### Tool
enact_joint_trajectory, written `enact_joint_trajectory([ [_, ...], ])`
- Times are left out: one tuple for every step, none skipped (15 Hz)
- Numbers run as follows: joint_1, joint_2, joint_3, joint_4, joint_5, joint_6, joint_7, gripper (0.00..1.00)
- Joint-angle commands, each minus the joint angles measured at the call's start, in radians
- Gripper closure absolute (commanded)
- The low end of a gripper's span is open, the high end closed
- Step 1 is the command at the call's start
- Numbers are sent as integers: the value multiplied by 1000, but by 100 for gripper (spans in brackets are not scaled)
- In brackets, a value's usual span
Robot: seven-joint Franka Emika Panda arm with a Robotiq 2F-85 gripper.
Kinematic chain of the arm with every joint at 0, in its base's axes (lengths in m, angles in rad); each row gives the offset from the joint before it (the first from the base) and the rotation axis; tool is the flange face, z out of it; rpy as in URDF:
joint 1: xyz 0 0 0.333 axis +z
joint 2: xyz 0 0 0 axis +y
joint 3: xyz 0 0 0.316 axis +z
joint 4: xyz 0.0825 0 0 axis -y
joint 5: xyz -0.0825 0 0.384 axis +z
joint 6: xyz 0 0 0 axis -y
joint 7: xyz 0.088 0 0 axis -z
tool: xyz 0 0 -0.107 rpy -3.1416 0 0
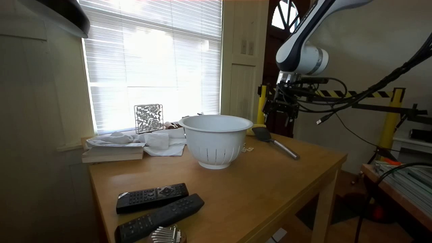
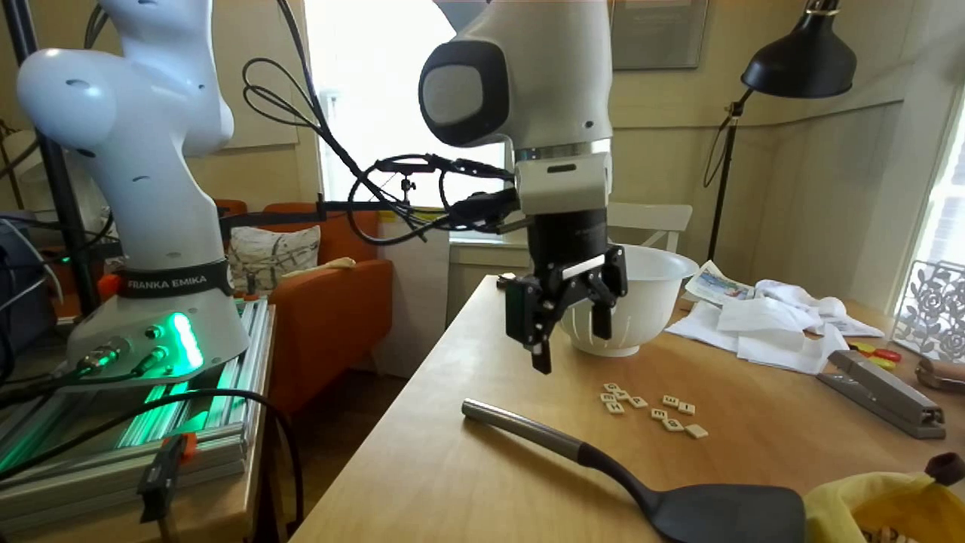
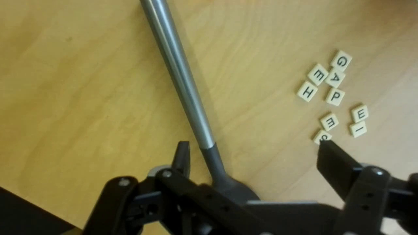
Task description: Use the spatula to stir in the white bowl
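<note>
The spatula lies flat on the wooden table, its dark head and silver handle [image 1: 285,149] visible in both exterior views [image 2: 528,431]. In the wrist view its handle [image 3: 179,73] runs from the top edge down to the dark neck, and the gripper hides most of the head. The white bowl [image 1: 217,141] stands upright on the table, also in an exterior view [image 2: 648,305]; it is out of the wrist view. My gripper [image 2: 571,347] is open and empty, above the table and apart from the spatula. In the wrist view the spatula's neck shows between the fingers [image 3: 254,145], nearer the left one.
Several letter tiles [image 2: 654,407] lie between spatula and bowl. A yellow pouch [image 2: 882,501] is beside the spatula's head. A stapler [image 2: 886,392], papers [image 1: 162,143] and a metal rack [image 1: 148,118] are along the window side. Two black remotes [image 1: 152,197] lie at the far end.
</note>
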Motion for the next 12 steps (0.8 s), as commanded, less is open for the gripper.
enact_joint_trajectory([
  [-31, 90, 26, 35, 41, 98, -127, 0],
  [-32, 105, 24, 38, 19, 90, -137, 0],
  [-2, 123, -15, 45, -44, 58, -78, 0],
  [-11, 84, 2, 15, -8, 76, -89, 0],
  [-9, 99, -2, 18, -17, 75, -88, 0],
  [-9, 110, -3, 23, -20, 75, -88, 0],
  [-9, 115, -3, 26, -22, 75, -88, 0],
  [-9, 118, -3, 28, -22, 75, -88, 0],
  [-15, 124, 0, 34, -24, 58, -98, 0],
  [-25, 124, 7, 37, -19, 37, -116, 0],
  [-35, 124, 12, 44, -20, -4, -132, 0],
  [-41, 129, 14, 51, -22, -31, -149, 0],
])
